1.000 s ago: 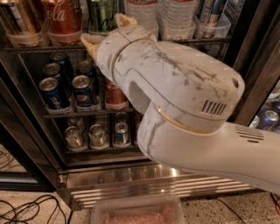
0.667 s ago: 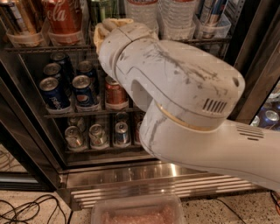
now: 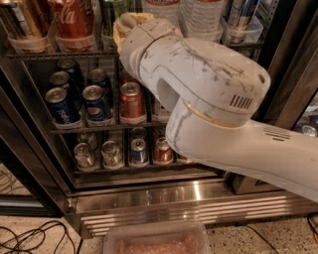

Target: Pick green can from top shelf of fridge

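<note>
The green can (image 3: 113, 11) stands on the top shelf (image 3: 49, 53) of the fridge (image 3: 174, 206), right of the red Coca-Cola can (image 3: 72, 17). Only a strip of it shows, cut by the frame's top edge and partly hidden by my arm. My gripper (image 3: 125, 22) is at the top shelf, in front of the green can's right part at the height of the clear tubs. My big white arm (image 3: 208, 99) covers the fridge's middle and right.
Blue Pepsi cans (image 3: 62, 106) and a red can (image 3: 131, 101) fill the middle rack, and short cans (image 3: 112, 154) the lower one. Water bottles (image 3: 201, 15) stand at the top right. A plastic tub (image 3: 159, 240) and cables (image 3: 30, 238) lie on the floor.
My gripper has moved right and deeper in, from in front of the shelf's rail to in front of the green can's right part. The cans have not moved.
</note>
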Available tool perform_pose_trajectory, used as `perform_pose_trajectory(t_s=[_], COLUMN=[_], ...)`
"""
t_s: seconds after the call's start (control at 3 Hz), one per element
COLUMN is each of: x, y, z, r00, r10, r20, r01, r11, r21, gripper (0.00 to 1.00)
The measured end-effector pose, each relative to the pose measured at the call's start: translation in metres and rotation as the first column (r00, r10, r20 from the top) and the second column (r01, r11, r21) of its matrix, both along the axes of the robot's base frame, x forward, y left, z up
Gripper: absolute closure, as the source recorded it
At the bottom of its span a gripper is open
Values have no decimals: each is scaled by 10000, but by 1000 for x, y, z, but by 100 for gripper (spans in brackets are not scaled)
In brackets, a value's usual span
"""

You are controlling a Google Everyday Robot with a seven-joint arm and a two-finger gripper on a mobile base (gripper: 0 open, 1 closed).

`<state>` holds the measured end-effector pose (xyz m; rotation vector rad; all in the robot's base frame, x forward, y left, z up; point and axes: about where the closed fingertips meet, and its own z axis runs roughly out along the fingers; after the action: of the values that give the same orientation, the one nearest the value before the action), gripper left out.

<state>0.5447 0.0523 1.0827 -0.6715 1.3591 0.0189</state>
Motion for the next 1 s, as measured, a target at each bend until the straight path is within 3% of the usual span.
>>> perform_pose_trajectory(t_s=[0.67,1.0], x=[19,22], y=[-2,0], z=[0,2], r00=[9992,9988], r10=[85,133], r20=[379,465], r01=[-75,-119], r11=[9996,9995], r21=[-270,-294], gripper=[45,35])
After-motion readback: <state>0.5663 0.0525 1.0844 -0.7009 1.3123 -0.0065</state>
